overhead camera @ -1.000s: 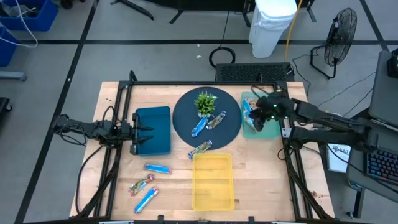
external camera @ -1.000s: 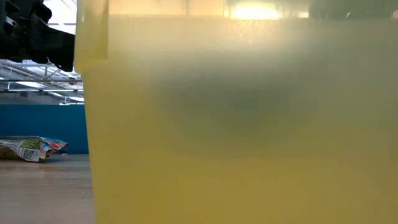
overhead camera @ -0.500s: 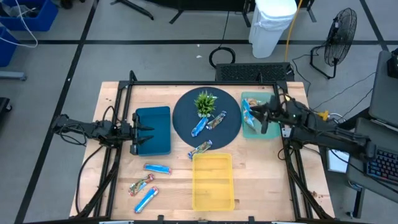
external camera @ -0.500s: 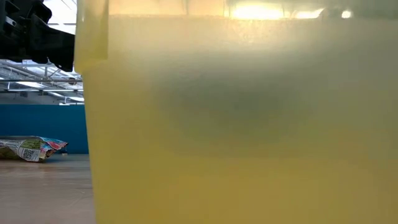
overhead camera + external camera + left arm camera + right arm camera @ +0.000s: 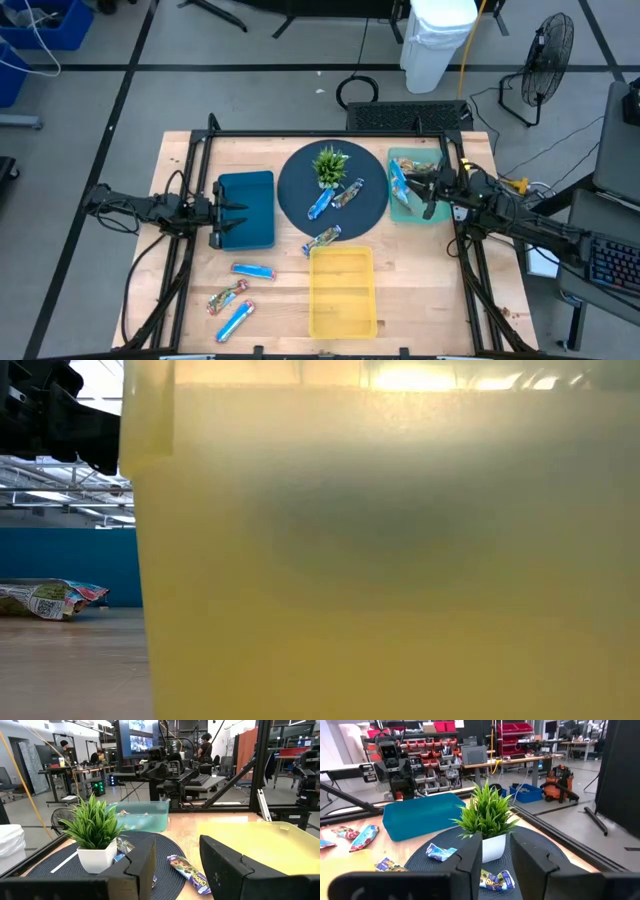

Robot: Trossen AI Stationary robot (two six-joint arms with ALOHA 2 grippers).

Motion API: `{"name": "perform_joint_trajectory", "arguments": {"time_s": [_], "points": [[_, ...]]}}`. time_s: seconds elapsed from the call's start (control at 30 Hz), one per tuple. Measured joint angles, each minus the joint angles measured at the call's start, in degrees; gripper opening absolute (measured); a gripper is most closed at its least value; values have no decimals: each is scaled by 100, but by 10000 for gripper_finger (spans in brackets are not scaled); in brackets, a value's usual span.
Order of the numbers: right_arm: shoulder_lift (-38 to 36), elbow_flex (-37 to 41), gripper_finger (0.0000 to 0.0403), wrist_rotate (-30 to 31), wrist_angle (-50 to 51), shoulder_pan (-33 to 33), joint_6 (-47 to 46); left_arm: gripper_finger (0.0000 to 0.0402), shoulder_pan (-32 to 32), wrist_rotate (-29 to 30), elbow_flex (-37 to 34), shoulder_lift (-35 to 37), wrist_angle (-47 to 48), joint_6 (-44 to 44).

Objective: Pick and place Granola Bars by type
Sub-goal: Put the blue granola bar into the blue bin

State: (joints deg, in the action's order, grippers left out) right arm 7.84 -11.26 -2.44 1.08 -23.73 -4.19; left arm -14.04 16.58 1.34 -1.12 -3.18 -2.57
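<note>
Desk (image 5: 280, 300): pale wood, smooth, matt grain. Yellow bin (image 5: 342, 292): translucent plastic, lightly frosted. Blue bin (image 5: 247, 209): opaque matt plastic. Teal bin (image 5: 404, 211): clear-tinted plastic. Round mat (image 5: 300, 190): dark, matt, woven-looking. Granola Bars (image 5: 253, 270): glossy, crinkled foil wrappers. Plant pot (image 5: 97, 858): smooth white plastic. Left claw (image 5: 177, 862): matt black plastic.

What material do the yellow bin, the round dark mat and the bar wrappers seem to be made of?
The yellow bin looks like translucent plastic: in the low view, light glows through its wall. The round dark mat seems woven, perhaps vinyl or fabric; the left wrist view shows a fine ribbed, matte surface. The bar wrappers look like glossy foil or plastic film, crinkled, with bright reflections.
</note>
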Motion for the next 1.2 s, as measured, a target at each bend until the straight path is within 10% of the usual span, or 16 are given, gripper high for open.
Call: {"name": "perform_joint_trajectory", "arguments": {"time_s": [0.83,1.2], "points": [[-334,966,60,54,-1362,24,382,159,-2,-2,0,2,0,0],[-334,1031,51,-977,-843,22,190,159,-1,-2,1,2,0,0]]}}
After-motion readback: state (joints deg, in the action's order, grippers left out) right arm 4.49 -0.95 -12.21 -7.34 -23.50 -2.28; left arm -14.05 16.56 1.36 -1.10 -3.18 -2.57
